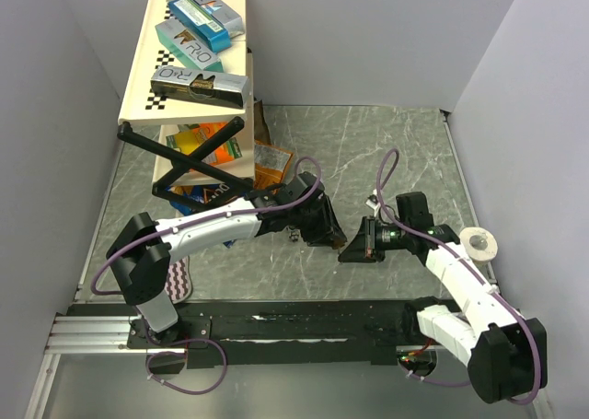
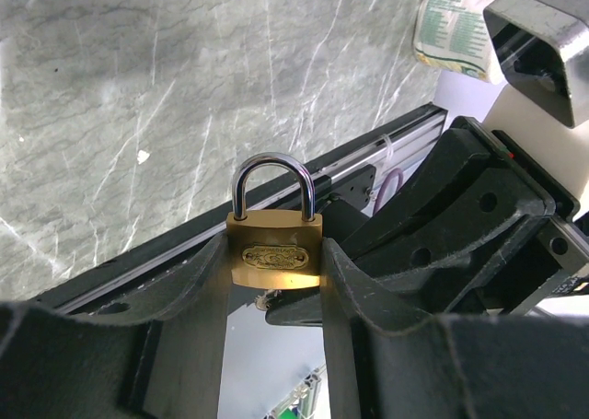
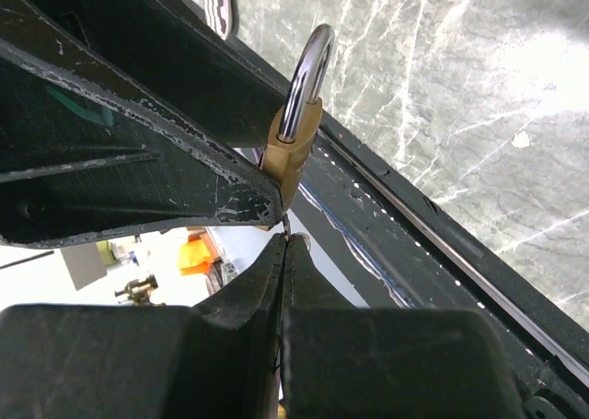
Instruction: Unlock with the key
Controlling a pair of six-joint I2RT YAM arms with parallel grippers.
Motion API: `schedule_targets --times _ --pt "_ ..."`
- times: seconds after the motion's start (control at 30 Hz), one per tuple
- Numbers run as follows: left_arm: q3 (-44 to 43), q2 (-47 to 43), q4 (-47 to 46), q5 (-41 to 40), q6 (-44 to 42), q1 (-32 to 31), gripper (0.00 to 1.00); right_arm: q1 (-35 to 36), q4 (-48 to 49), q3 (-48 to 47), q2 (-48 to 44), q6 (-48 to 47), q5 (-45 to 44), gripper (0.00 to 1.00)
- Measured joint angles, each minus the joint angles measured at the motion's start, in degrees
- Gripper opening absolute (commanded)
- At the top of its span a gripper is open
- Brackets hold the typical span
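In the left wrist view my left gripper (image 2: 276, 264) is shut on a brass padlock (image 2: 275, 250) with a silver shackle. It holds the padlock upright by its sides, lifted above the table. In the right wrist view the same padlock (image 3: 296, 143) shows edge-on. My right gripper (image 3: 286, 240) is shut on the key (image 3: 287, 226). Only a thin dark sliver of the key shows, meeting the padlock's underside. The key's tip (image 2: 266, 299) peeks out under the lock body in the left wrist view. In the top view the two grippers, left (image 1: 320, 227) and right (image 1: 353, 248), meet at mid-table.
A tilted cream shelf (image 1: 147, 78) with boxed goods and a black cross-brace stands at the back left, with snack packs (image 1: 271, 166) under it. A white tape roll (image 1: 479, 244) lies at the right. A tiny pale bit (image 2: 141, 157) lies on the marble. A black rail (image 1: 276, 327) runs along the near edge.
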State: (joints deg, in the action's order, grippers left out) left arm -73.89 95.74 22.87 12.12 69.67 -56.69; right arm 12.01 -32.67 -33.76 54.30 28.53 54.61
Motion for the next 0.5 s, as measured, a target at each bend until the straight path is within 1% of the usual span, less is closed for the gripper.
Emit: schedule_targets --times 0.5 --pt "0.00 -0.04 -2.95 -0.57 -0.26 0.35 0.01 -3.50 -1.70 -2.21 2.47 -1.29 2.32 0.00"
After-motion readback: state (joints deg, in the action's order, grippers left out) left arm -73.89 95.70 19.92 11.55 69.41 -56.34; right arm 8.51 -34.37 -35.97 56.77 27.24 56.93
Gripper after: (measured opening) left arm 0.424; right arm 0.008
